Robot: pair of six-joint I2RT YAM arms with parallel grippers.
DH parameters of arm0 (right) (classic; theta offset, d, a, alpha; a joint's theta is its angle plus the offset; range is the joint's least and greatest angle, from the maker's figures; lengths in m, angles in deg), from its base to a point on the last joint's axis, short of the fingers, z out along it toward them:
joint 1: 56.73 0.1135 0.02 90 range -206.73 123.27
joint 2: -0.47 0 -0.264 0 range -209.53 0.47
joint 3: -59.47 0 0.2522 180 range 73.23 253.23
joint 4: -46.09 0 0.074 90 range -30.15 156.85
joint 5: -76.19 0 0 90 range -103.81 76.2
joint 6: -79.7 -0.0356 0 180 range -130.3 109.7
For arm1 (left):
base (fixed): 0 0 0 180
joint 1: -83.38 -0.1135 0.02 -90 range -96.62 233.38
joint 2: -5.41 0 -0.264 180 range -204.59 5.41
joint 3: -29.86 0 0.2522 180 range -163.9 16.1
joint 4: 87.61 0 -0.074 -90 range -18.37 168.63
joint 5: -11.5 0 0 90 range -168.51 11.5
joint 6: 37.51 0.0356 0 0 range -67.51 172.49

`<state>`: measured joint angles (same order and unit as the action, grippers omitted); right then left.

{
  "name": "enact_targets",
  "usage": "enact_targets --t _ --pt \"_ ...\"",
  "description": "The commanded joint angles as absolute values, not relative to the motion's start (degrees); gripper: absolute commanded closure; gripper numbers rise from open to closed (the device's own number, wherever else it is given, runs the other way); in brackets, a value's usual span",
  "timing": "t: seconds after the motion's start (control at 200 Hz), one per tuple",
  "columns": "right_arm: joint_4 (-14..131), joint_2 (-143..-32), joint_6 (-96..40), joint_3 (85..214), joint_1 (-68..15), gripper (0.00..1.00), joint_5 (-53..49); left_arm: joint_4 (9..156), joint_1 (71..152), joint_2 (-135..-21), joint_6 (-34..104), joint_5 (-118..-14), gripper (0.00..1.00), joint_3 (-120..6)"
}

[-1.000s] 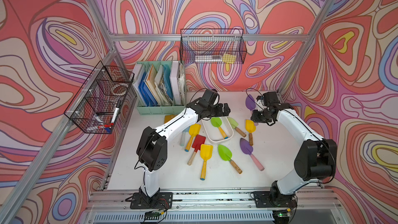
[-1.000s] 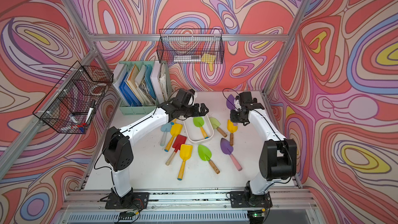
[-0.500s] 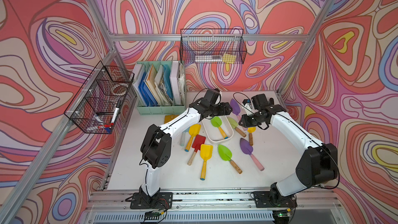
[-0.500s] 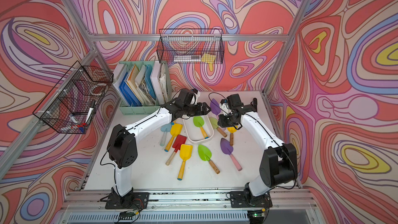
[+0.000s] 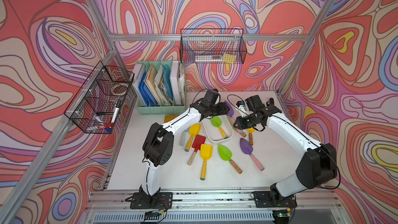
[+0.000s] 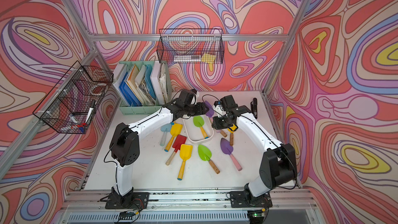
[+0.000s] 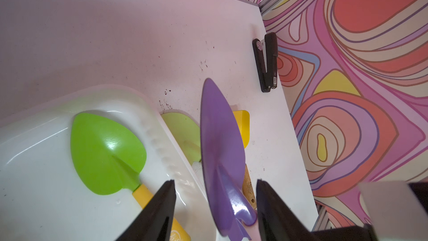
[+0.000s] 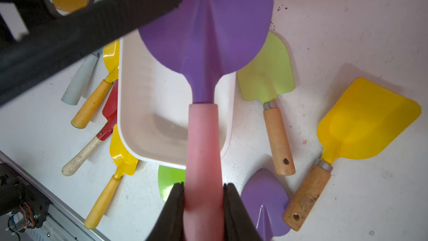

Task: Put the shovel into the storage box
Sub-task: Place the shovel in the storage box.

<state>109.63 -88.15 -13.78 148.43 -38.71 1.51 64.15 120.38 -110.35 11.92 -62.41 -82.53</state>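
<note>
- Two grippers meet over one purple shovel (image 8: pixel 208 42): the right gripper (image 8: pixel 203 205) is pinched on its pink handle (image 8: pixel 202 147), the pads pressed against both sides, and holds it in the air above the far end of the storage box (image 5: pixel 217 141).
- The left gripper (image 7: pixel 215 207) stands spread, its black fingers (image 7: pixel 159 207) either side of the blade's neck and, as far as the left wrist view lets me judge, not yet touching it.
- The shovel looks light and stiff: a thin, glossy painted blade on a thick rounded handle. The gloss should be slippery and the blade's edge narrow, so the handle, or the neck where blade and handle join, seems the better place to take hold.
- Held by the handle's end, the blade overhangs a long way and may swing or tip if the grip eases.
- The storage box already holds a green shovel (image 5: pixel 216 122) with a yellow handle, lying along its length; the box is shallow and hardly longer than one shovel, so the purple one probably has to go in lengthwise beside it.
- The table (image 5: pixel 150 169) is white, flat and scuffed, crowded around the box: a yellow shovel (image 5: pixel 205 150), a red shovel (image 5: pixel 198 141), another green shovel (image 5: pixel 224 152) and a second purple shovel (image 5: pixel 246 146) lie near its front end.
- A black stapler (image 7: pixel 266 63) lies well apart by the table's right edge.
- A mint file organizer (image 5: pixel 160 109) stands at the back left, and black wire baskets (image 5: pixel 212 48) hang on the patterned walls.
</note>
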Motion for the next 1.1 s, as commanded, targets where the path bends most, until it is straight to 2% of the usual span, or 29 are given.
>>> enact_targets --t 0.0,0.135,0.29,0.586,0.806,0.881,0.931,1.092 --pt "109.1 -86.4 -14.2 149.9 -38.2 1.00 2.5 66.5 119.9 -111.6 11.3 -63.4 0.48 -83.2" --pt "109.0 -86.2 -14.4 149.9 -37.9 1.00 2.8 66.8 119.9 -112.0 10.9 -63.1 0.59 -83.2" --pt "108.9 -86.3 -14.5 150.3 -37.8 1.00 3.0 67.1 119.9 -112.1 10.7 -63.0 0.79 -82.7" --pt "108.6 -86.5 -14.8 150.4 -37.7 1.00 2.8 66.6 119.9 -112.1 10.8 -63.3 1.00 -82.2" --pt "108.7 -86.6 -15.3 150.9 -37.7 1.00 2.3 65.5 119.9 -112.3 10.8 -64.0 1.00 -82.2" --pt "108.9 -86.6 -15.4 151.1 -37.7 0.79 2.0 65.1 119.9 -112.3 10.7 -64.5 1.00 -82.0" --pt "109.1 -86.7 -15.5 151.3 -37.7 0.68 1.9 64.9 119.8 -112.1 10.4 -65.3 1.00 -81.5" --pt "109.6 -86.1 -15.5 151.1 -37.7 0.52 1.2 65.6 119.9 -110.6 9.5 -68.5 1.00 -78.9"
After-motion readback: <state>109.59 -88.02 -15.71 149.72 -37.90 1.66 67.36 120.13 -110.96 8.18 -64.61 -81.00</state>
